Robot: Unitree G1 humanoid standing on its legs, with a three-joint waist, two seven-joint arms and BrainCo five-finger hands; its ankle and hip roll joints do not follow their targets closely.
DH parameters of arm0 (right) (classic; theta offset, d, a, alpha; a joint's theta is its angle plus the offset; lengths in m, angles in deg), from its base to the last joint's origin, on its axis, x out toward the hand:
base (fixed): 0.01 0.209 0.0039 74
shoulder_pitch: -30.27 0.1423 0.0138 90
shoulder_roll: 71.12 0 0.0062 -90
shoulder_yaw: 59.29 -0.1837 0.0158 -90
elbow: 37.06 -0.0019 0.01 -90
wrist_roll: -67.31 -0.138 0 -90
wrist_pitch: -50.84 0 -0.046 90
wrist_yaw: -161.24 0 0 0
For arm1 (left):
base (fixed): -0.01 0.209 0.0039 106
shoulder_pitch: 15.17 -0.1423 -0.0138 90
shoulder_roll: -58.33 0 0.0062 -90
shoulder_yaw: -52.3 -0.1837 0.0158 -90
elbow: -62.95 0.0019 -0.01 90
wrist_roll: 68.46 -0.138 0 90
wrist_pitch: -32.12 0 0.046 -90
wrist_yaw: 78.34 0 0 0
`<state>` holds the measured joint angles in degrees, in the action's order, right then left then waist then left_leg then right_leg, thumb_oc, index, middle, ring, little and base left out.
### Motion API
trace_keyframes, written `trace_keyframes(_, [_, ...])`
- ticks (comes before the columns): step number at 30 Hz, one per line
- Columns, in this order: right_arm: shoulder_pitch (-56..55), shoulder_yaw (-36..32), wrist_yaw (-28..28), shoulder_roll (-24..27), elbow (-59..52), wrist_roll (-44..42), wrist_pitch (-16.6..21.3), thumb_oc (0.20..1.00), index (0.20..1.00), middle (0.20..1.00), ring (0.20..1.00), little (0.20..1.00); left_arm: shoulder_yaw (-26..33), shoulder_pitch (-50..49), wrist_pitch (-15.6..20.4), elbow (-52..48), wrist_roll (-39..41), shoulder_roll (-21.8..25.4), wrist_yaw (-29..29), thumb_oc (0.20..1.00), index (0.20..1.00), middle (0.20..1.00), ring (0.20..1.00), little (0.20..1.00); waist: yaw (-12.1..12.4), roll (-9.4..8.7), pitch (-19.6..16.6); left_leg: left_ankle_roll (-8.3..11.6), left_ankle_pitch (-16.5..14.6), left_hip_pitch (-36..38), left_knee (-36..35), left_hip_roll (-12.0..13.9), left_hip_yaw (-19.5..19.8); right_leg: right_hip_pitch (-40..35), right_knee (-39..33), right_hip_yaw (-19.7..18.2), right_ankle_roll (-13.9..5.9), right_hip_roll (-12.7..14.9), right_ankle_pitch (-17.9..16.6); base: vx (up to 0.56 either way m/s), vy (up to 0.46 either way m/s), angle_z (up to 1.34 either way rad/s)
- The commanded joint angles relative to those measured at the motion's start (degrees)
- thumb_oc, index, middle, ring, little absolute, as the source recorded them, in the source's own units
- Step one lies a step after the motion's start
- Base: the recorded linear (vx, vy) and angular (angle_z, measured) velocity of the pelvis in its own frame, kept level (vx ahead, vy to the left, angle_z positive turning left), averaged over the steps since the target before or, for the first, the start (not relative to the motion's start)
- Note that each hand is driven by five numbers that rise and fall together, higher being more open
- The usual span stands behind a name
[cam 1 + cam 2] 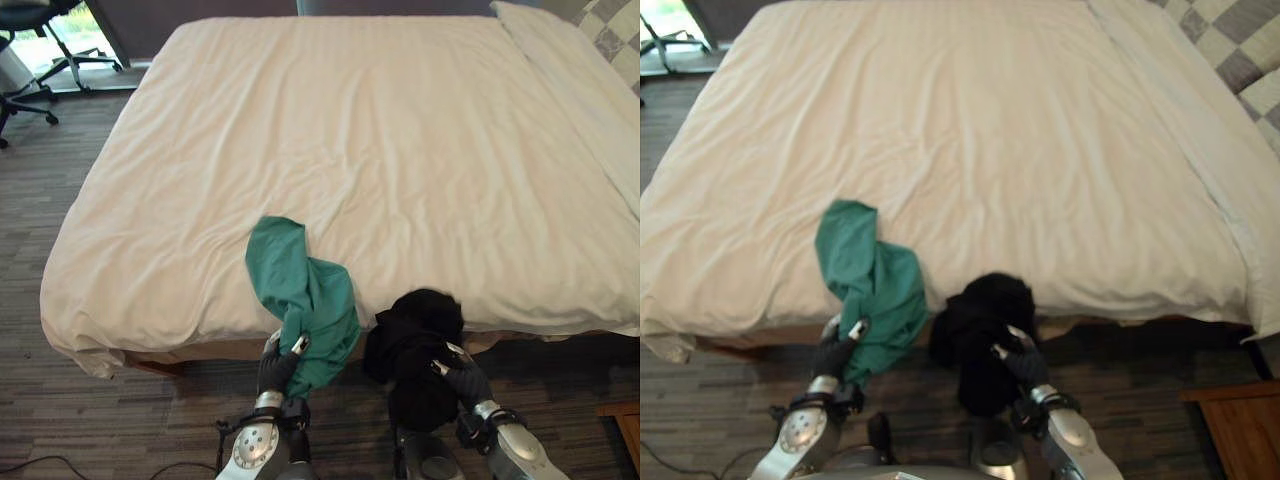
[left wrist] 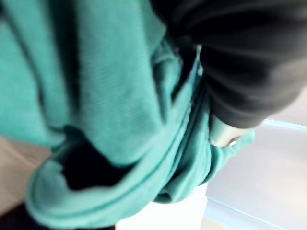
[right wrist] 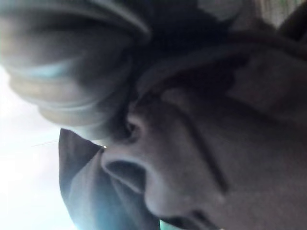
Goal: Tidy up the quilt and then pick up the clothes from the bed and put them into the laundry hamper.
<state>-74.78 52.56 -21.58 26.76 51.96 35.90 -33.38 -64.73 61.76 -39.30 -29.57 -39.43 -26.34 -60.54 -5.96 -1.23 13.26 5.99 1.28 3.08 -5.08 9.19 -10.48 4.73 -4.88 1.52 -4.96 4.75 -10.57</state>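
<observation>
A cream quilt (image 1: 380, 150) lies spread smooth over the bed. A green garment (image 1: 300, 290) trails from the quilt's near edge down over the bedside, and my left hand (image 1: 280, 368) is shut on its lower end; the left wrist view shows the green cloth (image 2: 105, 110) bunched against the hand. Beside it a black garment (image 1: 415, 340) hangs off the bed's edge, with my right hand (image 1: 462, 378) shut on it. The black cloth (image 3: 192, 143) shows close up in the right wrist view.
An office chair (image 1: 30, 40) stands at the far left by the bed's corner. A white strip of bedding and a checked cushion (image 1: 615, 30) lie at the far right. A wooden piece of furniture (image 1: 1240, 430) stands at the lower right, on dark carpet.
</observation>
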Motion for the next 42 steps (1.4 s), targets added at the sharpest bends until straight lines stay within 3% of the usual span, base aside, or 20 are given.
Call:
trace_keyframes(1, [4.0, 0.5, -1.0, 0.5, -2.6, 2.4, 6.4, 0.200, 0.200, 0.200, 0.200, 0.200, 3.6, 3.2, 5.9, -1.7, 1.6, 2.3, 5.3, 0.200, 0.200, 0.200, 0.200, 0.200, 0.2, -2.17, -2.2, -1.94, -3.2, 1.6, 4.1, -1.4, -0.8, -7.1, 2.0, 1.1, -3.94, 2.0, 9.2, -0.01, -0.077, -0.05])
trace_keyframes(6, [7.7, 4.7, 9.8, 4.4, 0.0, 5.2, 4.3, 0.200, 0.200, 0.200, 0.200, 0.200, 5.5, 1.4, 4.3, -1.2, 4.0, 2.1, 14.6, 0.200, 0.200, 0.200, 0.200, 0.200, 4.3, -2.07, -0.2, -2.48, -6.5, -4.3, 16.7, -0.8, 5.2, -7.1, 8.1, 3.0, -0.76, 1.4, 13.2, 0.02, -0.105, -0.06])
trace_keyframes(8, [8.8, 5.9, 14.4, 5.0, 0.9, 5.8, 2.9, 0.200, 0.200, 0.200, 0.200, 0.200, 5.9, 1.1, 4.9, 0.8, 4.4, 1.2, 18.3, 0.200, 0.200, 0.200, 0.200, 0.200, 6.0, -1.34, 0.6, -2.53, -5.1, -6.0, 15.8, -0.2, 6.4, -6.8, 9.4, 6.0, 0.04, 1.2, 14.2, -0.18, 0.031, 0.53])
trace_keyframes(9, [8.8, 6.7, 15.6, 4.8, 1.5, 7.7, 3.7, 0.200, 0.200, 0.200, 0.200, 0.200, 6.2, 1.1, 6.6, 2.8, 3.4, 0.4, 18.9, 0.200, 0.200, 0.200, 0.200, 0.200, 7.8, -0.21, 1.2, -1.76, -1.7, -7.0, 12.7, 0.9, 6.4, -6.4, 10.1, 11.9, -0.12, 1.9, 14.7, -0.31, 0.085, 0.54])
trace_keyframes(10, [8.4, 7.1, 15.6, 4.7, 1.4, 8.3, 4.0, 0.200, 0.200, 0.200, 0.200, 0.200, 6.3, 1.0, 7.2, 3.3, 3.1, 0.1, 18.8, 0.200, 0.200, 0.200, 0.200, 0.200, 8.3, 0.23, 1.4, -1.44, -0.5, -7.2, 11.4, 1.1, 5.9, -6.7, 10.2, 14.2, -0.31, 2.3, 14.9, -0.43, 0.097, 1.04])
trace_keyframes(12, [5.6, 6.6, 12.7, 4.5, -0.4, 8.5, 5.8, 0.200, 0.200, 0.200, 0.200, 0.200, 8.2, -0.4, 7.5, 2.8, 3.1, 0.3, 13.2, 0.200, 0.200, 0.200, 0.200, 0.200, 11.0, 1.14, 1.5, 0.00, 1.5, -8.5, 11.2, 1.4, 1.7, -9.2, 8.9, 24.4, -2.09, 5.5, 13.3, -0.37, 0.055, 2.36])
trace_keyframes(15, [5.3, 6.9, 11.7, 4.9, -1.7, 7.9, 5.7, 0.200, 0.200, 0.200, 0.200, 0.200, 11.0, -1.8, 6.9, 1.2, 4.5, 1.4, 9.2, 0.200, 0.200, 0.200, 0.200, 0.200, 13.3, 0.71, 0.3, 0.21, -2.8, -7.8, 17.2, 1.3, -1.7, -11.0, 9.0, 30.5, -3.71, 8.9, 12.2, -0.29, 0.066, 3.38])
trace_keyframes(17, [6.9, 7.9, 10.4, 4.4, -0.8, 9.0, 4.9, 0.200, 0.200, 0.200, 0.200, 0.200, 12.1, -1.8, 6.0, 1.2, 5.0, 1.2, 7.3, 0.200, 0.200, 0.200, 0.200, 0.200, 14.4, 0.30, -0.6, 0.01, -3.2, -7.4, 19.8, 2.5, -3.6, -11.8, 8.3, 33.7, -3.90, 9.9, 11.2, -0.28, 0.177, 2.49])
trace_keyframes(19, [8.7, 8.9, 7.4, 3.6, 1.4, 7.6, 4.9, 0.200, 0.200, 0.200, 0.200, 0.200, 12.8, -1.1, 4.8, 2.2, 4.4, 1.2, 5.3, 0.200, 0.200, 0.200, 0.200, 0.200, 15.4, 0.42, -1.8, 0.55, -1.1, -6.3, 20.5, 4.3, -5.5, -12.6, 6.9, 36.6, -3.55, 10.0, 9.8, -0.18, 0.209, 2.23])
trace_keyframes(20, [9.7, 8.3, 5.1, 3.2, 3.2, 5.8, 5.2, 0.200, 0.200, 0.200, 0.200, 0.200, 13.1, -0.1, 2.8, 2.7, 3.9, 1.4, 2.7, 0.200, 0.200, 0.200, 0.200, 0.200, 15.4, 0.62, -2.3, 1.21, -0.1, -5.4, 19.8, 5.8, -7.8, -13.2, 6.9, 38.9, -3.44, 10.4, 8.6, -0.06, 0.257, 2.45])
trace_keyframes(21, [10.1, 7.9, 3.6, 2.6, 4.5, 4.5, 5.0, 0.200, 0.200, 0.200, 0.200, 0.200, 12.9, 0.5, 1.1, 2.4, 3.8, 2.0, 1.9, 0.200, 0.200, 0.200, 0.200, 0.200, 14.6, 0.80, -2.4, 0.70, -1.7, -2.9, 15.7, 6.0, -11.0, -12.7, 7.6, 40.8, -4.39, 11.8, 7.4, -0.05, 0.281, 2.74])
trace_keyframes(23, [10.3, 7.9, 2.0, 1.8, 5.6, 3.1, 3.9, 0.200, 0.200, 0.200, 0.200, 0.200, 12.4, 0.7, -0.1, 3.2, 3.6, 2.1, 2.3, 0.200, 0.200, 0.200, 0.200, 0.200, 14.5, 0.85, -2.3, 0.57, -1.9, -1.6, 12.8, 5.0, -11.2, -12.7, 7.8, 40.8, -5.17, 13.0, 5.9, -0.08, 0.339, 2.04])
trace_keyframes(24, [11.2, 9.1, 2.3, -0.6, 9.2, 1.4, 5.5, 0.200, 0.200, 0.200, 0.200, 0.200, 11.9, 1.7, 1.6, 6.8, 3.6, 1.6, -0.1, 0.200, 0.200, 0.200, 0.200, 0.200, 15.4, 1.24, -2.0, 0.59, -1.6, -2.3, 10.3, 2.5, -7.6, -12.9, 7.7, 39.9, -6.19, 13.5, 4.6, -0.09, 0.342, 1.00])
trace_keyframes(25, [11.3, 9.2, 2.8, -1.0, 9.8, 1.7, 5.7, 0.200, 0.200, 0.200, 0.200, 0.200, 11.9, 1.7, 1.9, 7.1, 3.6, 1.6, -0.5, 0.200, 0.200, 0.200, 0.200, 0.200, 15.4, 1.14, -1.9, 0.46, -1.4, -2.2, 9.7, 2.1, -7.3, -12.9, 7.8, 39.8, -6.36, 13.6, 4.6, -0.07, 0.260, 0.93])
trace_keyframes(26, [11.1, 9.2, 2.6, -1.6, 9.6, 2.5, 6.0, 0.200, 0.200, 0.200, 0.200, 0.200, 11.5, 1.8, 2.1, 7.4, 3.0, 1.8, -1.4, 0.200, 0.200, 0.200, 0.200, 0.200, 14.9, 1.13, -1.6, -0.03, -1.7, -1.9, 8.4, 0.7, -5.2, -12.3, 7.5, 36.8, -6.50, 13.6, 4.6, -0.06, 0.143, 0.74])
trace_keyframes(27, [9.4, 9.4, 0.7, -1.7, 7.9, 3.2, 6.6, 0.200, 0.200, 0.200, 0.200, 0.200, 10.1, 2.5, 2.1, 8.1, 3.4, 2.7, -3.5, 0.200, 0.200, 0.200, 0.200, 0.200, 13.0, 1.11, -1.4, -1.60, -1.2, -2.3, 6.6, -1.6, -1.3, -9.8, 8.2, 30.2, -5.44, 12.3, 5.7, -0.05, 0.155, 0.73])
trace_keyframes(29, [6.2, 9.0, -0.5, -0.8, 7.1, 4.1, 8.5, 0.200, 0.200, 0.200, 0.200, 0.200, 8.0, 2.8, 3.5, 9.2, 4.4, 3.5, -5.8, 0.200, 0.200, 0.200, 0.200, 0.200, 9.8, 0.94, -2.0, -3.14, -1.0, -2.4, 3.7, -4.1, 3.8, -6.6, 10.0, 19.9, -4.96, 7.7, 9.7, -0.04, 0.118, 1.43])
trace_keyframes(32, [3.6, 7.0, 1.6, 0.6, 7.1, 4.7, 11.7, 0.200, 0.200, 0.200, 0.200, 0.200, 5.9, 1.6, 7.7, 8.5, 2.2, 3.6, -5.6, 0.200, 0.200, 0.200, 0.200, 0.200, 8.5, 0.20, -2.5, -3.75, -0.6, -1.9, 1.0, -5.4, 5.6, -6.6, 8.2, 15.5, -4.00, 3.6, 11.2, -0.03, -0.004, 1.30])
trace_keyframes(34, [2.2, 4.9, 2.1, 2.4, 6.7, 3.8, 12.9, 0.200, 0.200, 0.200, 0.200, 0.200, 4.3, 1.6, 6.4, 5.9, 0.8, 4.2, -3.3, 0.200, 0.200, 0.200, 0.200, 0.200, 7.5, -0.60, -3.1, -4.23, -0.7, -2.4, 0.9, -7.1, 8.2, -6.7, 4.8, 11.4, -3.29, 1.3, 10.5, 0.04, -0.082, 0.31])
trace_keyframes(42, [5.0, 4.4, 1.5, 3.2, 6.5, 3.8, 10.8, 0.200, 0.200, 0.200, 0.200, 0.200, 4.9, 2.7, 1.4, 4.8, 0.5, 3.2, -1.6, 0.200, 0.200, 0.200, 0.200, 0.200, 7.6, -0.72, -5.1, -2.89, -0.4, -2.3, 0.8, -6.4, 4.9, -9.5, -0.1, 13.1, -2.25, -0.5, 9.9, 0.05, 0.021, 0.18])
